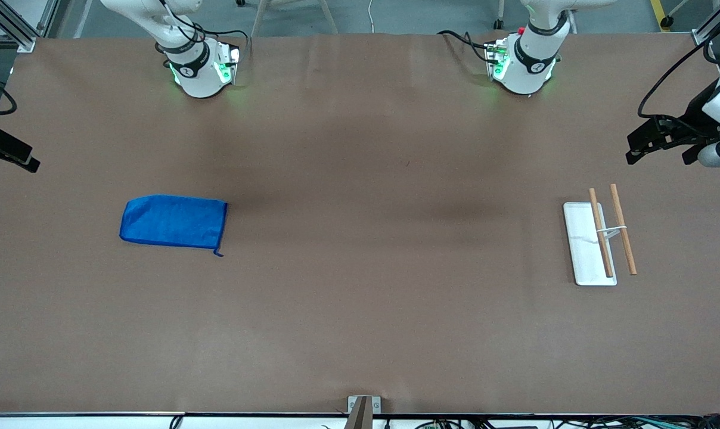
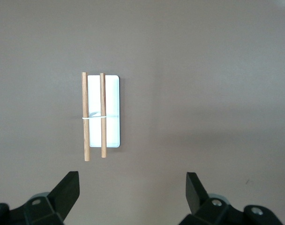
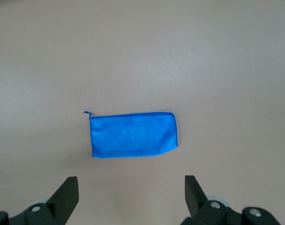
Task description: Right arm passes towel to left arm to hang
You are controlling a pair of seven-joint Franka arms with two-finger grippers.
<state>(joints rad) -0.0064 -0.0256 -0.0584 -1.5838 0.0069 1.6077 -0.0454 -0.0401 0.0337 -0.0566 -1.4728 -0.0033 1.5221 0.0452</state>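
The blue towel [image 1: 173, 221] lies folded flat on the brown table toward the right arm's end, a tag thread at one corner. It also shows in the right wrist view [image 3: 132, 135]. My right gripper [image 3: 131, 187] is open and empty, high above the table beside the towel; in the front view only part of the right gripper [image 1: 14, 156] shows at the edge. My left gripper [image 1: 633, 149] is open and empty, high over the left arm's end of the table. In its wrist view the left gripper [image 2: 132, 187] is apart from the rack.
A white tray [image 1: 583, 250] carrying two wooden rods [image 1: 600, 232] stands toward the left arm's end, also seen in the left wrist view [image 2: 112, 93]. The arm bases stand along the table's back edge. A small bracket [image 1: 363, 405] sits at the front edge.
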